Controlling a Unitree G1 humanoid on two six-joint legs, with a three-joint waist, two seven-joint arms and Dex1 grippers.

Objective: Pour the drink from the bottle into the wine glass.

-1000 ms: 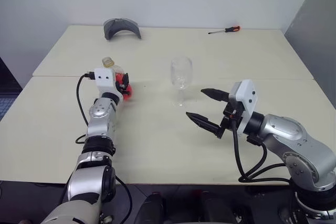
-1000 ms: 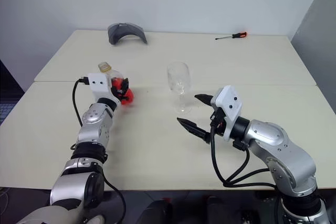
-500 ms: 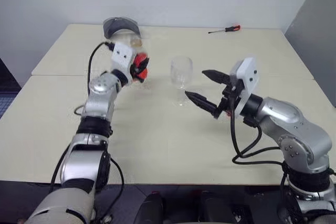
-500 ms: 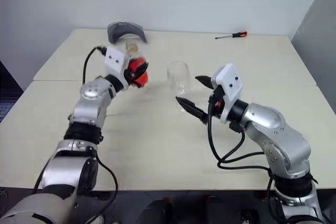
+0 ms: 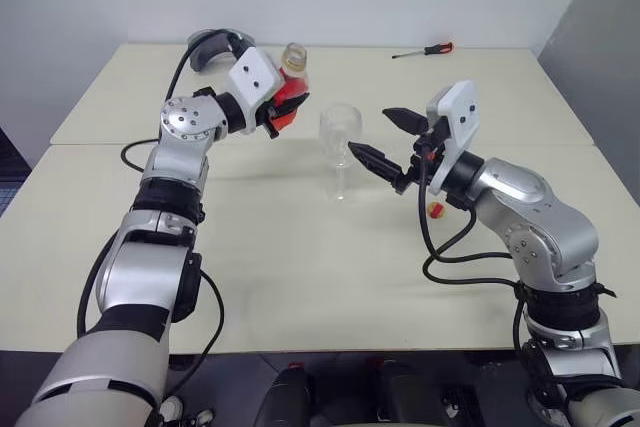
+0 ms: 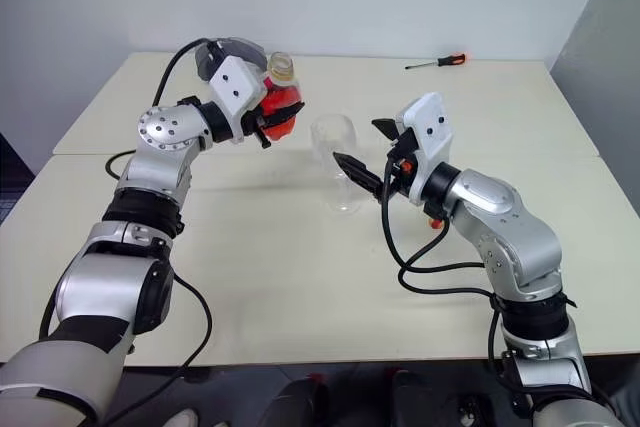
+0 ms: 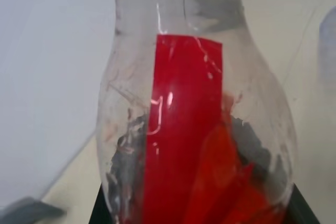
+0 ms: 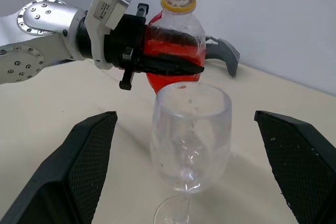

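A: Head views first — we've got the bottle [image 5: 290, 87] clamped in the left gripper [image 5: 283, 110], lifted off the table [image 5: 300, 267], neck up and leaning a little toward the wine glass [image 5: 340, 147]. Mouth looks uncapped, yellow ring only.

B: And the glass?

A: Standing upright on the table, just to the right of the bottle and lower. The right gripper [image 5: 385, 142] sits on the glass's right side, fingers spread wide, holding nothing, tips close to the bowl but apart from it.

B: Left wrist view?

A: Bottle right up against the lens, long axis vertical, the drink [image 7: 210, 182] pooled red in the lower body. Grip is firm from what we can see.

B: Right wrist view?

A: Both black fingers [image 8: 79, 166] flank the glass with clear gaps either side. Bottle hangs behind and above the rim, mouth offset to one side of it — not over the bowl yet.

B: So the key relation?

A: Glass lies right of and below the bottle mouth. We judge the left arm needs to shift right, then tip the neck down over the rim; the right one could steady the glass
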